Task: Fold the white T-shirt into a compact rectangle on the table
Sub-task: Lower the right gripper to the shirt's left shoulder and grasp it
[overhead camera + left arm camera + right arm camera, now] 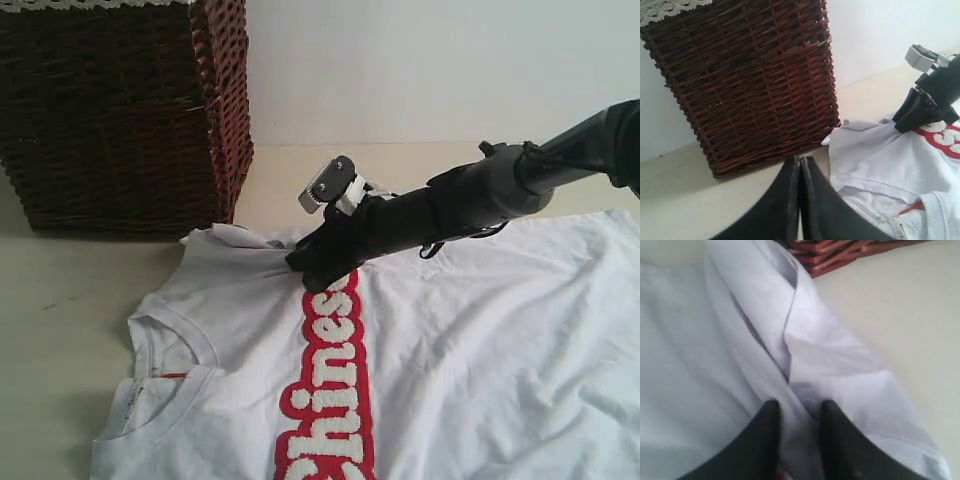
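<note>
The white T-shirt (480,340) lies face up on the table (60,330), its red-outlined letters (335,380) running down the middle and the neck (170,355) at the lower left. My right gripper (310,275) presses down on the far shoulder beside the bunched sleeve (220,240). In the right wrist view, its fingers (799,407) stand apart astride a raised ridge of white cloth (790,355). My left gripper (801,161) is shut and empty over bare table, short of the shirt (875,160). It does not show in the exterior view.
A dark brown wicker basket (120,110) stands at the back left of the table, close to the shirt's sleeve, and fills much of the left wrist view (750,85). A pale wall rises behind it. The shirt's orange neck tag (910,207) shows near the collar.
</note>
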`<state>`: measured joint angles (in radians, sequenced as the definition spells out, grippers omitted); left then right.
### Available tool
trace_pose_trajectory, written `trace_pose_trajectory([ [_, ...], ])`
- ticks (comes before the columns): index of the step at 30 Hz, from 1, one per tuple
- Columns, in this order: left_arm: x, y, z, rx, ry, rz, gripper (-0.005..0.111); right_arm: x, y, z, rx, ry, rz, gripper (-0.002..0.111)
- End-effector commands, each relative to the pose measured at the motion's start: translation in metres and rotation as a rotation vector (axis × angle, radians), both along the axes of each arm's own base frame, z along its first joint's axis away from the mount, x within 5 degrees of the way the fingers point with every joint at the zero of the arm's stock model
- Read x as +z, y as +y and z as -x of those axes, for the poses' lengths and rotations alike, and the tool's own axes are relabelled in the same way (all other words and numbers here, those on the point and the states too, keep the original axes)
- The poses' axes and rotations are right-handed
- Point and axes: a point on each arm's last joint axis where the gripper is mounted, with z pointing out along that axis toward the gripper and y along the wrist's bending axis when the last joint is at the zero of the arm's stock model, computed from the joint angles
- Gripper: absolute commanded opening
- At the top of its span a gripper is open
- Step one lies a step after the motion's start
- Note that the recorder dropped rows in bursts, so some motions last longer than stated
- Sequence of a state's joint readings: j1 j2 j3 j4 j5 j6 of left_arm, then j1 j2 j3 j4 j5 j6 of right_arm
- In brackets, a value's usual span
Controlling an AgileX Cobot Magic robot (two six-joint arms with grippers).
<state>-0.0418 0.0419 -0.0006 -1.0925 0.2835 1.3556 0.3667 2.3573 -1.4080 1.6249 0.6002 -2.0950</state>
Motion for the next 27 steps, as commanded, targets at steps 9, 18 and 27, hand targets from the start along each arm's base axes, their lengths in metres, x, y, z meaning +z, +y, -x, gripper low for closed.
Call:
trace_pose_trajectory([
  [9,0.000,0.000,0.001,-0.001,-0.008,0.000,0.000,0.016,0.000,-0.004,-0.014,-0.034,-0.004,0.000],
  [18,0.000,0.000,0.001,-0.001,-0.008,0.000,0.000,0.014,-0.001,0.019,0.126,0.203,0.047,0.001],
  [27,0.000,0.000,0.001,-0.001,-0.008,0.000,0.000,0.028,-0.001,0.023,0.166,0.200,0.053,0.056],
])
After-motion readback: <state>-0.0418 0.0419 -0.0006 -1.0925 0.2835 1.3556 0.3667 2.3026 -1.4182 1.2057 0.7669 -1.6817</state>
